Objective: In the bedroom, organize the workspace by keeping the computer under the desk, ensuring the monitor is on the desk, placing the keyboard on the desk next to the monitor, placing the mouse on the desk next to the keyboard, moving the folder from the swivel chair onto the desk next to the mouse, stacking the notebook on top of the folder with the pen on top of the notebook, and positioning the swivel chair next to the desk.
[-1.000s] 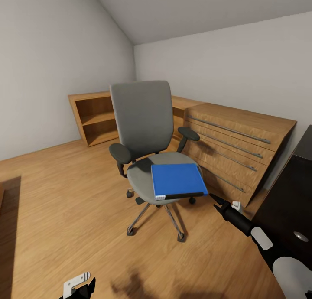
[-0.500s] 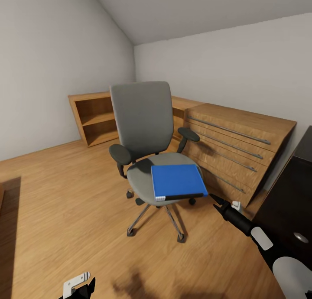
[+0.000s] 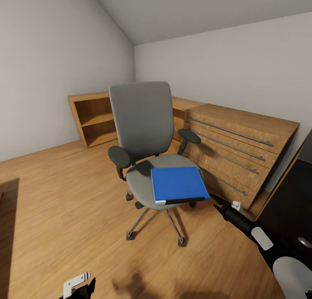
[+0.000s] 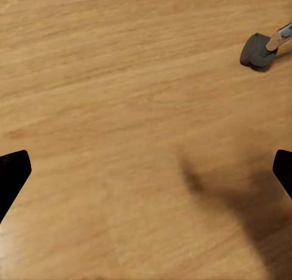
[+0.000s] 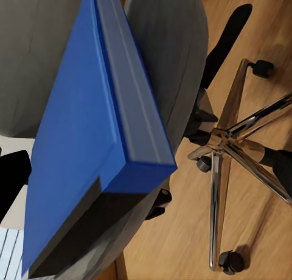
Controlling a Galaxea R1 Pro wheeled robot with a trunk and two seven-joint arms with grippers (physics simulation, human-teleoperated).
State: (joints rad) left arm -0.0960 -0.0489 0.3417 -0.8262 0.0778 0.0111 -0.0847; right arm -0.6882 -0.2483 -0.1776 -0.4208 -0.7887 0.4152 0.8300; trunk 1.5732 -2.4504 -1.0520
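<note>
Black right gripper (image 3: pixel 215 199) sits just off the folder's near corner, jaws spread wide in the wrist view, nothing clamped. Left gripper (image 3: pixel 78 286) low over the wood floor (image 3: pixel 65 203), jaws wide apart, empty. Blue folder (image 3: pixel 177 184) lies flat on the seat of the grey swivel chair (image 3: pixel 141 121), front edge overhanging. Dark desk (image 3: pixel 288 208) at right. Wooden drawer unit (image 3: pixel 238 147) and bookshelf (image 3: pixel 93 117) behind, by the walls.
</note>
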